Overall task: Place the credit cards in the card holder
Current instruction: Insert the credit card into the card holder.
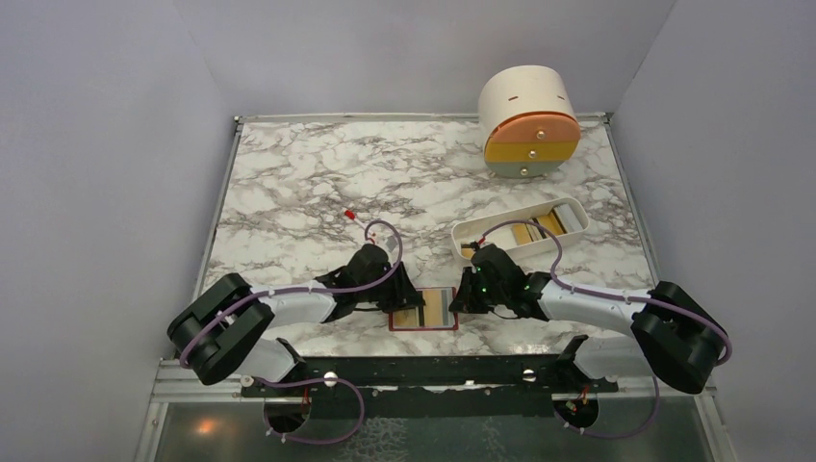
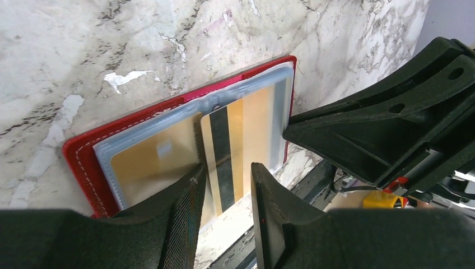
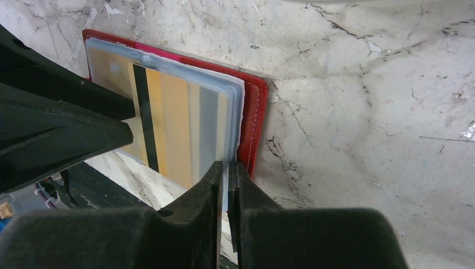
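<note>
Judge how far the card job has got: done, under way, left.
Done: one tan card looks seated in the card holder, behind its clear sleeve. Under way: a striped card sits only partly in; the left gripper stands open around it, and the right gripper pinches the sleeve's edge. Left: more cards lie in the white tray.

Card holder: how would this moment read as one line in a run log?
card holder: lying open | right gripper: shut on its clear sleeve | left gripper: open around striped card
</note>
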Action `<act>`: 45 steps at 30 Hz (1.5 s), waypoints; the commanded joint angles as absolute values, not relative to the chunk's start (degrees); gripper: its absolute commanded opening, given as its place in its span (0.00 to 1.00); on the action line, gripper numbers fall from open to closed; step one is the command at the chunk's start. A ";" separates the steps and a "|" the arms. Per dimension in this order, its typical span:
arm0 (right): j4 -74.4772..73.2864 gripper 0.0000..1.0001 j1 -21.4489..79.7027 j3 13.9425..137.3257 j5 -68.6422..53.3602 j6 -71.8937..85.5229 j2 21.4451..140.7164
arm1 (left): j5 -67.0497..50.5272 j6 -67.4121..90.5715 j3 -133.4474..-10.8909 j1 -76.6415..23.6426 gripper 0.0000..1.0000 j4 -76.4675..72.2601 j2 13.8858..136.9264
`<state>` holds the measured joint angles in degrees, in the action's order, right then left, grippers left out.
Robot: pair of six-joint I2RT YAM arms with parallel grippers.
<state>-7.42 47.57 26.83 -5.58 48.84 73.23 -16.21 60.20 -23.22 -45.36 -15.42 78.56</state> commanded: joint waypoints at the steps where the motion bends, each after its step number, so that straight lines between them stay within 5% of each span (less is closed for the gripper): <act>1: -10.12 0.08 48.08 26.16 -4.40 48.30 73.58 | -17.24 59.84 -24.65 -46.39 0.36 -15.34 80.25; 28: -6.08 0.14 48.16 26.34 -5.71 53.35 72.80 | -14.88 62.05 -29.09 -51.17 0.36 -13.33 82.53; 34: -11.90 0.30 48.16 26.86 -2.46 52.43 66.96 | -10.29 57.34 -33.03 -51.11 0.47 -2.67 79.52; 38: -12.46 0.53 48.16 25.68 -1.93 51.88 63.00 | -6.57 54.44 -35.75 -50.68 0.54 5.41 76.28; 45: -10.01 0.56 48.16 25.09 -2.77 51.62 64.39 | 1.17 49.12 -38.92 -49.37 0.61 18.96 71.65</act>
